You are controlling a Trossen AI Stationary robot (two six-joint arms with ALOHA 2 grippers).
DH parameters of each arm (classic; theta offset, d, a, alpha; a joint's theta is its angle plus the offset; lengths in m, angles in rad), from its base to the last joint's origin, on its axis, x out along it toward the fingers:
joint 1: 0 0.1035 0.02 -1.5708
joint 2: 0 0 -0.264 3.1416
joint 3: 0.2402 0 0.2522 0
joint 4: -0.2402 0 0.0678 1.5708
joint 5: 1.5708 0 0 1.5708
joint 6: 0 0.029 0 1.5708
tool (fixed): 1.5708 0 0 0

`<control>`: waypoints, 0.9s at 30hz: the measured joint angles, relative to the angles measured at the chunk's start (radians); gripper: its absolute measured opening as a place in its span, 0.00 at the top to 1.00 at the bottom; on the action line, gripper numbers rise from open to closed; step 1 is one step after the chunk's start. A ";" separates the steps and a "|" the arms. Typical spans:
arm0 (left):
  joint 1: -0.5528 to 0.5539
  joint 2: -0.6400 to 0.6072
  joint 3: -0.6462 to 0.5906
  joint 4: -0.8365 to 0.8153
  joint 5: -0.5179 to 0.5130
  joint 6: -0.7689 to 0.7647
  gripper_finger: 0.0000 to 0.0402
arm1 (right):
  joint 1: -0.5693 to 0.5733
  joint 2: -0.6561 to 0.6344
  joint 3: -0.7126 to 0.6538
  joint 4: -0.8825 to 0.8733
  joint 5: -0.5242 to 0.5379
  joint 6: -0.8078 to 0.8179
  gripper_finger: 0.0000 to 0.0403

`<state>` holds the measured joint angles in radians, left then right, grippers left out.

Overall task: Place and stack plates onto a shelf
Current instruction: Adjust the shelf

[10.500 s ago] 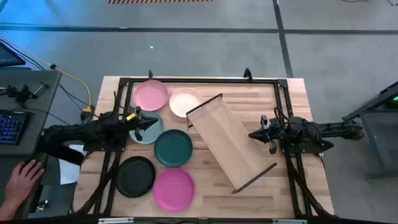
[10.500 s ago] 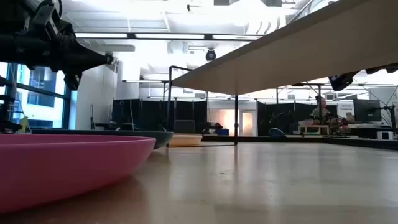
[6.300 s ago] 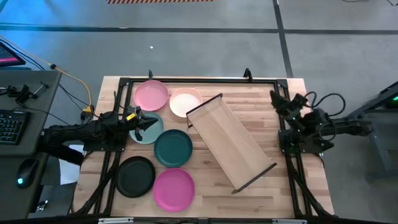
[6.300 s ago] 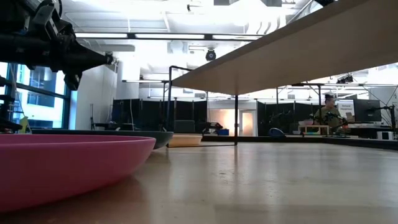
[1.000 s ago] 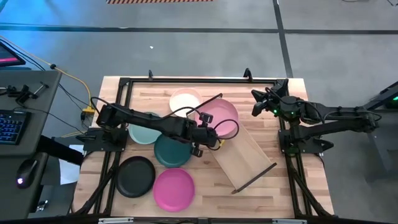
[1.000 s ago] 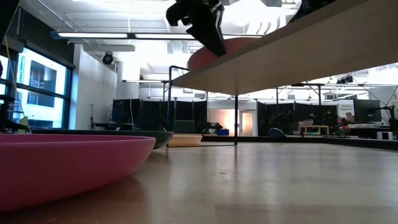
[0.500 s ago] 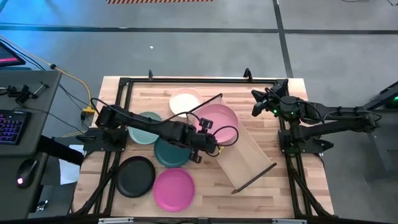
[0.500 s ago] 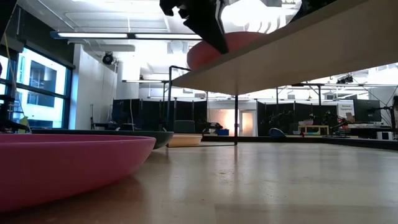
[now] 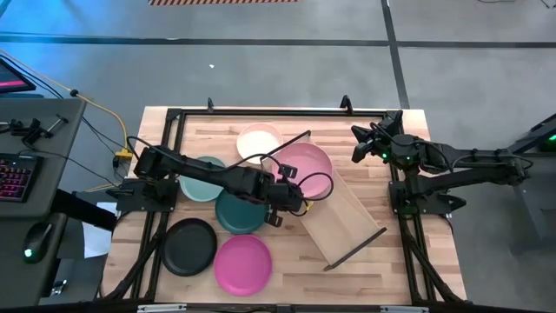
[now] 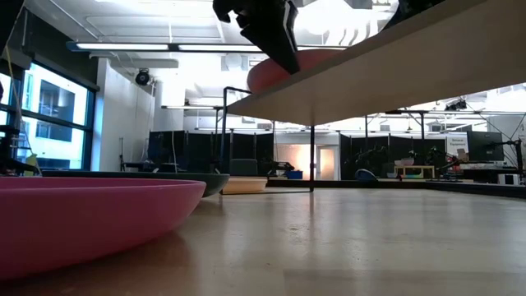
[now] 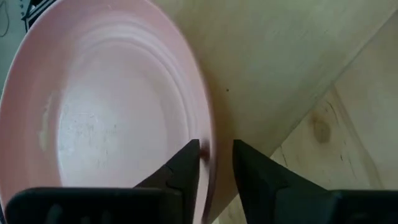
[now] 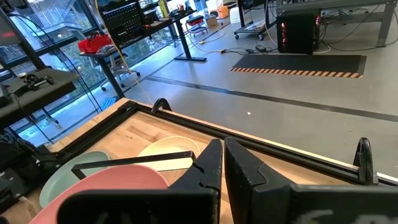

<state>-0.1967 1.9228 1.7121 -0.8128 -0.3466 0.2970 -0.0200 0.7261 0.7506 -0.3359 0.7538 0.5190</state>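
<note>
Six plates in all on the worktop (image 9: 365, 269): one light pink plate (image 9: 309, 165) on the shelf's far end, one cream plate (image 9: 257, 140) near the far edge, one pale teal plate (image 9: 196, 181) toward the left edge, one dark green plate (image 9: 236, 214) beside it, one black plate (image 9: 189, 247) and one magenta plate (image 9: 242, 264) along the near edge. One wooden shelf (image 9: 334, 219), lying askew across the middle. Two dark arms, one gripper each: the left gripper (image 9: 289, 193) and the right gripper (image 9: 357, 144).
</note>
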 joint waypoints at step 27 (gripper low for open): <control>0.164 -0.356 0.029 -0.046 0.122 -0.271 0.65 | 0.000 0.000 0.000 0.004 -0.001 -0.028 1.00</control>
<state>-0.0324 1.5671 1.7413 -0.8592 -0.2241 0.0256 -0.0200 0.7258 0.7506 -0.3317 0.7532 0.4911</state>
